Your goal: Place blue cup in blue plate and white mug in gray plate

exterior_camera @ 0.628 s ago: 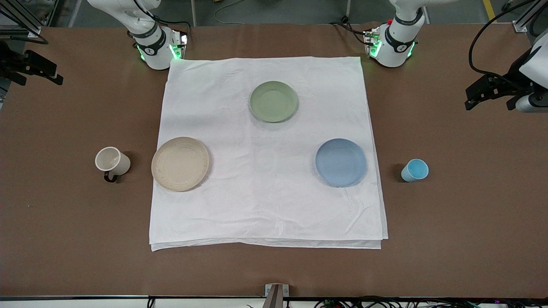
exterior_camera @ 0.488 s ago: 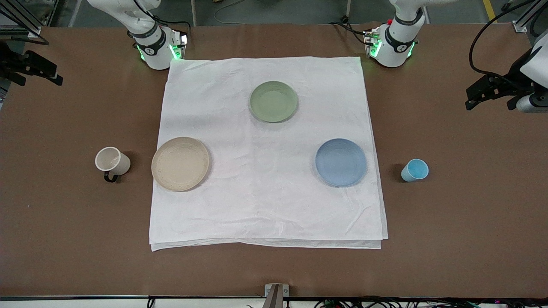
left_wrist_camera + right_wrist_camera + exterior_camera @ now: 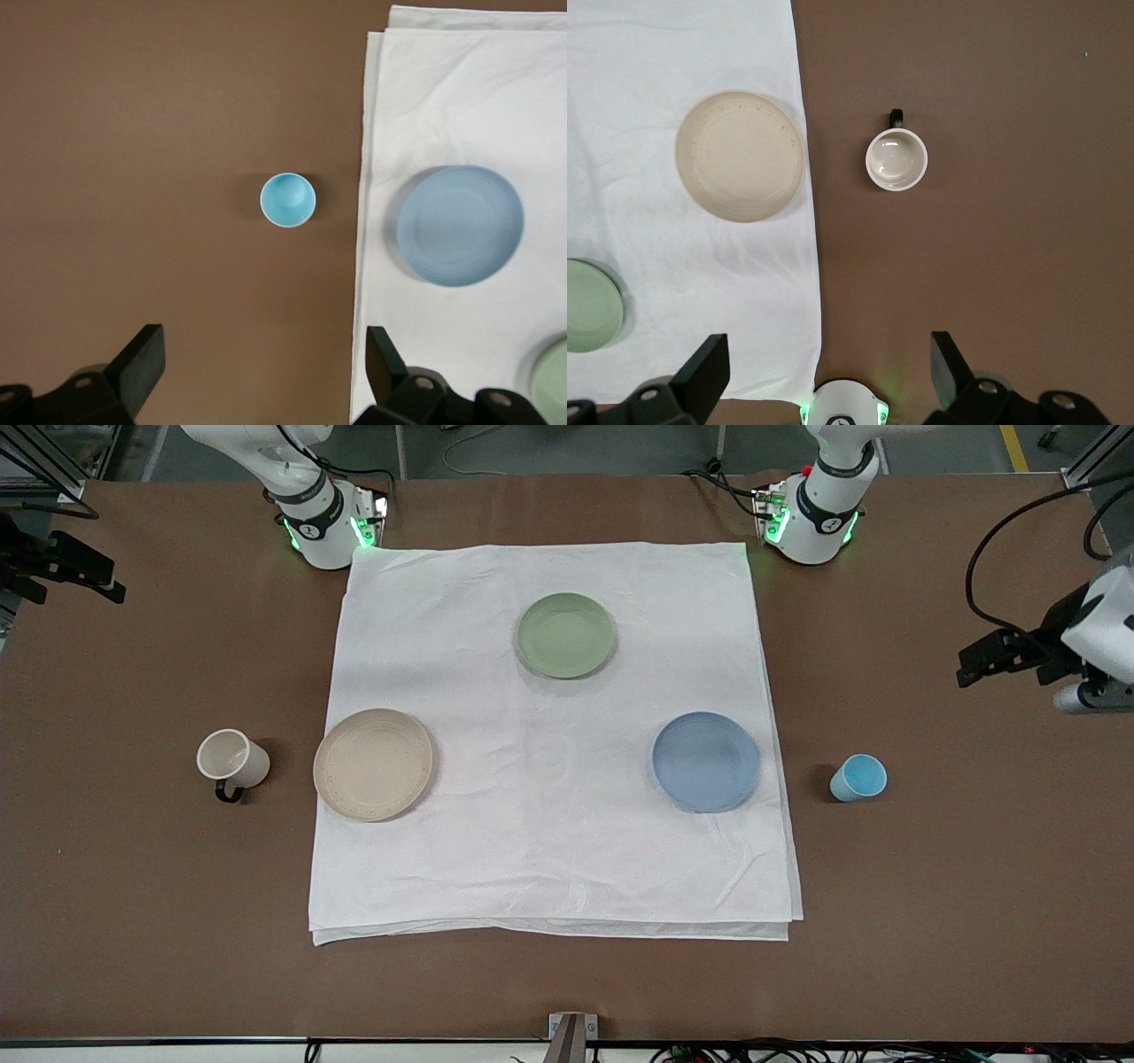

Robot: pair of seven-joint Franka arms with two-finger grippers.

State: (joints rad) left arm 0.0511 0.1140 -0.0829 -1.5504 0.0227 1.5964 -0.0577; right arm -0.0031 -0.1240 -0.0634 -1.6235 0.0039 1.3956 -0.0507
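Note:
The blue cup [image 3: 858, 778] stands upright on the bare brown table beside the blue plate [image 3: 705, 761], toward the left arm's end. My left gripper [image 3: 974, 662] hovers open and empty over the bare table; its wrist view shows the cup [image 3: 288, 199] and the blue plate [image 3: 459, 225] ahead of its open gripper [image 3: 266, 359]. The white mug [image 3: 232, 759] stands upright beside the gray plate [image 3: 373, 763], with its handle toward the front camera. My right gripper [image 3: 89, 576] is open and empty over the table's edge at the right arm's end. Its wrist view shows the mug [image 3: 897, 159], the gray plate [image 3: 741, 156] and its open gripper [image 3: 826, 359].
A white cloth [image 3: 549, 850] covers the middle of the table and carries all three plates. A green plate [image 3: 566, 635] lies on it farther from the front camera, between the two arm bases. The cup and the mug stand off the cloth on brown tabletop.
My left gripper has moved over the bare table toward the blue cup. My right gripper has shifted only slightly. The cup, the mug and the plates have not moved.

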